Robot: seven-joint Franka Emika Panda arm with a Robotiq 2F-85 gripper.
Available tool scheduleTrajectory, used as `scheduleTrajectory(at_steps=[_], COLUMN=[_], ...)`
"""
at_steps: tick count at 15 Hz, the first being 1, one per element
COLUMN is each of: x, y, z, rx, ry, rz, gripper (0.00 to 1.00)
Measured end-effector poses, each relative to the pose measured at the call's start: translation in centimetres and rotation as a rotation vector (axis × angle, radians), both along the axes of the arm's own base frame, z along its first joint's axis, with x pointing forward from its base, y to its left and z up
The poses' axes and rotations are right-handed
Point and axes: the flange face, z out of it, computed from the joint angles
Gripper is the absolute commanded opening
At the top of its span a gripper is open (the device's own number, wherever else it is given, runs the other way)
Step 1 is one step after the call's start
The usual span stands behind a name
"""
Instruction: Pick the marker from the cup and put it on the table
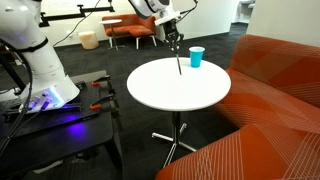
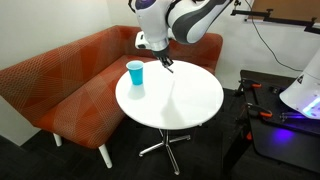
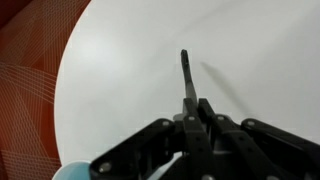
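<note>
My gripper (image 1: 176, 44) hangs over the round white table (image 1: 160, 95), a little beside the turquoise cup (image 1: 196, 57). Its jaws are shut on the marker (image 1: 179, 63), a thin dark stick that points down from the fingers toward the tabletop. In the wrist view the marker (image 3: 187, 78) sticks out past my gripper (image 3: 196, 110) above the white top, and the cup's rim (image 3: 72, 172) shows at the bottom left corner. In an exterior view the cup (image 2: 135, 73) stands near the table's (image 2: 185, 105) edge by the sofa, with my gripper (image 2: 166, 62) next to it.
An orange sofa (image 2: 60, 85) curves round the far side of the table. A dark workbench (image 1: 45, 125) with the robot base (image 1: 40, 70) and red-handled tools stands close to the table. An orange chair (image 1: 130, 30) sits further back.
</note>
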Motion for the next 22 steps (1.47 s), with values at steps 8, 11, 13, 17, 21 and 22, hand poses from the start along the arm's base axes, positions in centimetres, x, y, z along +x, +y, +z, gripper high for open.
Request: scheduleTrajectory(at_steps=[8,11,13,17,21,22], x=[0.1,0.3,0.4,0.4,-0.2,-0.5], y=[-0.2,-0.3,-0.3,-0.2,-0.3,-0.3], z=[-0.7,-0.5,-0.4,1.2,4.5,5.4], rx=[0.049,0.051,0.06,0.087,0.111,0.118], ry=[0.063,0.059,0.057,0.03,-0.042,-0.066], rz=[0.02,0.016,0.006,-0.034,-0.103,-0.121], gripper=[0.61,0.84,0.98,1.0,1.0,1.0])
